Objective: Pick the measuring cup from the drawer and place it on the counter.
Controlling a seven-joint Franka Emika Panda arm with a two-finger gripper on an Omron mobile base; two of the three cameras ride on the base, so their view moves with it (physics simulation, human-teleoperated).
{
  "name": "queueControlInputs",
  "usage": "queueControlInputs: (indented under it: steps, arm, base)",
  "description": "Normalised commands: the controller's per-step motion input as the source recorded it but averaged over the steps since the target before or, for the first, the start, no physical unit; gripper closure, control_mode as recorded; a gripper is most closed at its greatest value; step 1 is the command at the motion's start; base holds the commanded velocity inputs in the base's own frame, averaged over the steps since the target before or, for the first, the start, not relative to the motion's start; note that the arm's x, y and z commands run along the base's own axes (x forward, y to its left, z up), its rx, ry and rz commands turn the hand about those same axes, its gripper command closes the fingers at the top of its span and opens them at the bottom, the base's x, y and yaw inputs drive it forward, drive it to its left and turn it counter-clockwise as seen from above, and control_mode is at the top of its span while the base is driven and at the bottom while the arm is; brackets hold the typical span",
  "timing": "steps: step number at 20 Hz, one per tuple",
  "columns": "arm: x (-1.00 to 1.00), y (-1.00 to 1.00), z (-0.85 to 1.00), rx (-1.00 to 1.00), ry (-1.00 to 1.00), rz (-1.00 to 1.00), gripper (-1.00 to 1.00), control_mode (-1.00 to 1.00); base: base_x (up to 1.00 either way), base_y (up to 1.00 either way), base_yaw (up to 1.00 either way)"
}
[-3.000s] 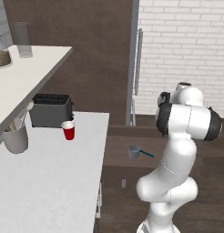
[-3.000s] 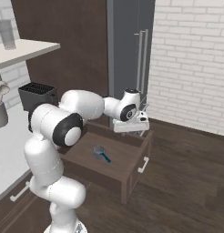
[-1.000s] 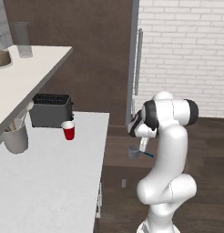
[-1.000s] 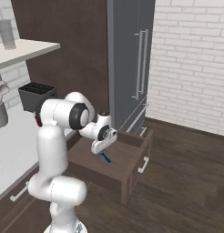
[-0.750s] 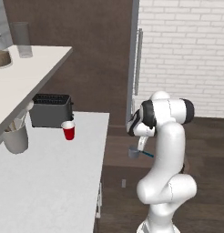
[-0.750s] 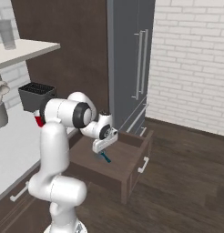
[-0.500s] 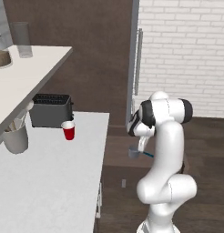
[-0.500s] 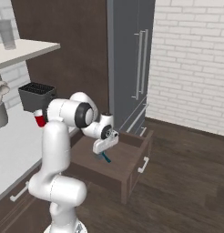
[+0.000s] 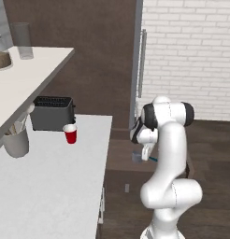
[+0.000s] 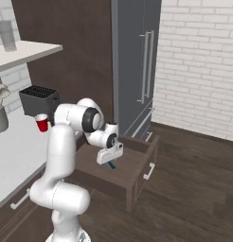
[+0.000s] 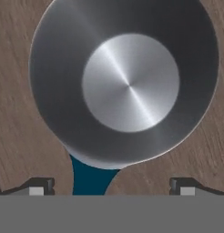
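Note:
The measuring cup (image 11: 127,82), round and grey metal, lies on the drawer's wooden floor (image 11: 18,136) right under my hand. Its teal handle (image 11: 90,177) runs back between my fingertips (image 11: 38,187). The gripper (image 11: 111,187) is open, with one jaw on each side of the handle and nothing held. In the left base view the gripper (image 9: 144,154) hangs low in the open drawer (image 9: 119,156), next to the cup (image 9: 137,158). From the right, the gripper (image 10: 110,158) covers the cup, and only the handle (image 10: 112,165) shows. The counter (image 9: 56,186) lies to the left.
On the counter stand a red cup (image 9: 70,135), a black toaster (image 9: 52,113) and a grey utensil holder (image 9: 15,141). A pale shelf (image 9: 28,79) hangs above it. A tall grey fridge (image 10: 137,71) rises behind the drawer, whose front panel (image 10: 142,172) juts into the room.
Over three seconds the arm swung down from above the drawer onto the cup. In the last second the hand sank slightly lower. The jaws stayed open.

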Motion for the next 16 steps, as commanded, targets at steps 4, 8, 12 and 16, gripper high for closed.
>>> queueControlInputs:
  steps: [4,8,12,16]
  arm:
    - [0.0,0.0,-0.04,0.0,0.04,0.0,-1.0,-1.0]
    - [0.0,0.0,0.0,0.0,0.01,0.0,1.0,-1.0]
    - [0.0,0.0,0.0,0.0,0.0,0.0,1.0,-1.0]
    - [0.0,0.0,0.05,0.0,0.0,0.0,1.0,-1.0]
  base:
    - [0.0,0.0,0.0]
    - [0.0,0.0,0.0]
    - [0.0,0.0,0.0]
    - [0.0,0.0,0.0]
